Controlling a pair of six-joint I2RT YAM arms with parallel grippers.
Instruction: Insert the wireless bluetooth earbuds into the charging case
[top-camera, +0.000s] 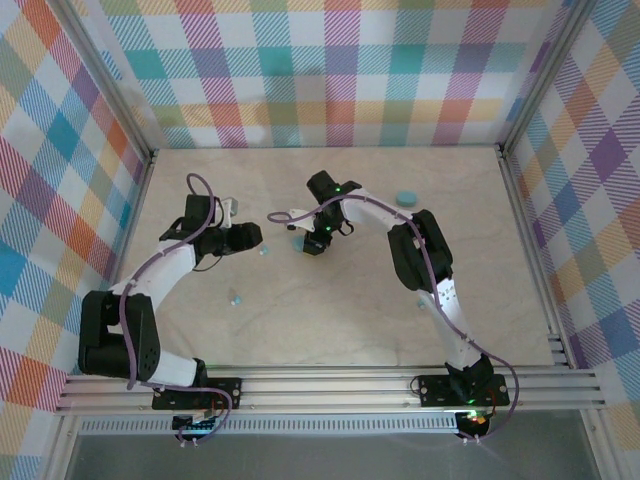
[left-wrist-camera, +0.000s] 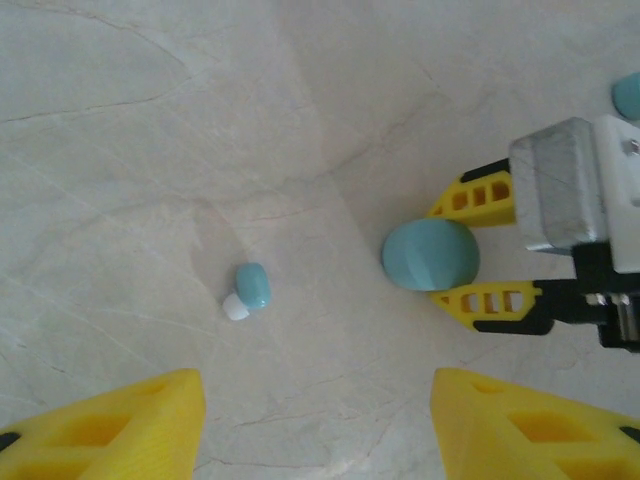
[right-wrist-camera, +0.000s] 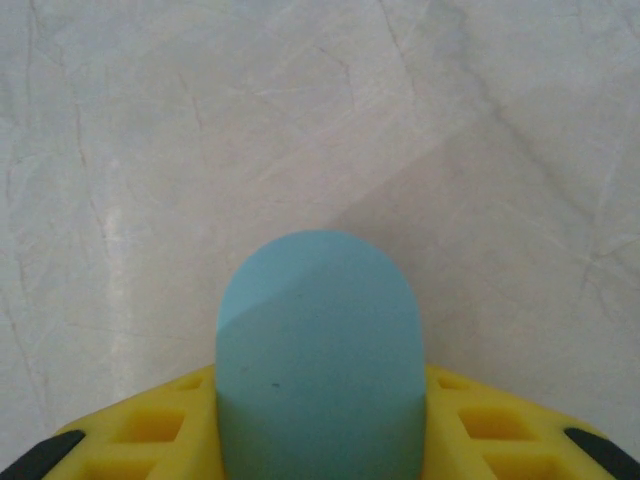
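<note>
A light-blue oval charging case (right-wrist-camera: 320, 340) lies on the marble table, and my right gripper (right-wrist-camera: 320, 410) is shut on it, one yellow finger pressed against each side. The left wrist view takes in the same case (left-wrist-camera: 428, 255) between the right gripper's fingers (left-wrist-camera: 478, 203). One earbud (left-wrist-camera: 251, 286), pale teal with a white tip, lies on the table left of the case, ahead of my left gripper (left-wrist-camera: 315, 430), which stands open with nothing between its fingers. From above, this earbud (top-camera: 264, 251) sits between the left gripper (top-camera: 254, 238) and the right gripper (top-camera: 312, 245). Another earbud (top-camera: 234, 298) lies nearer the bases.
A second light-blue case (top-camera: 406, 197) lies toward the back right of the table (top-camera: 350, 320); its edge (left-wrist-camera: 628, 95) peeks in at the right of the left wrist view. Checked walls close in the table on three sides.
</note>
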